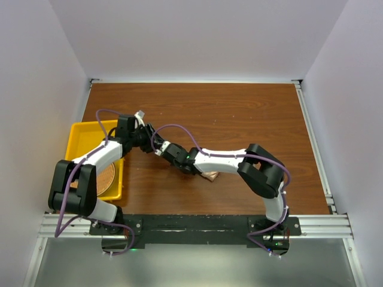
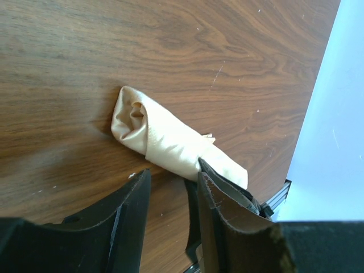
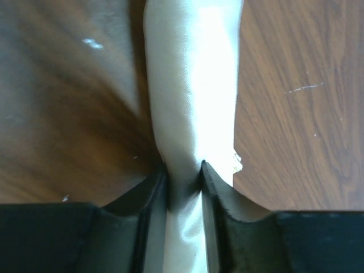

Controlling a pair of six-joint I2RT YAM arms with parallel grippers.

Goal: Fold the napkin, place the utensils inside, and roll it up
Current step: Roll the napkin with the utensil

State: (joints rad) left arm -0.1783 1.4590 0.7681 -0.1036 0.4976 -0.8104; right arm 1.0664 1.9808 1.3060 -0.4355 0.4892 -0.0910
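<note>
The napkin (image 3: 190, 85) lies on the wooden table as a tight pale peach roll. My right gripper (image 3: 183, 168) is shut on it, and its two fingers pinch the roll in near its middle. In the left wrist view the napkin (image 2: 170, 139) lies slantwise with its open, coiled end farthest from the fingers. My left gripper (image 2: 173, 175) is open and empty just short of the roll, and its right fingertip (image 2: 206, 173) is at the cloth's edge. From above, only a small peach end of the napkin (image 1: 210, 176) shows under the right arm. The utensils are hidden.
A yellow tray (image 1: 81, 134) sits at the table's left side and holds a round woven mat (image 1: 106, 178). Both arms cross over the left middle of the table. White walls close in the table on three sides, and a metal rail (image 1: 317, 167) runs along its right edge.
</note>
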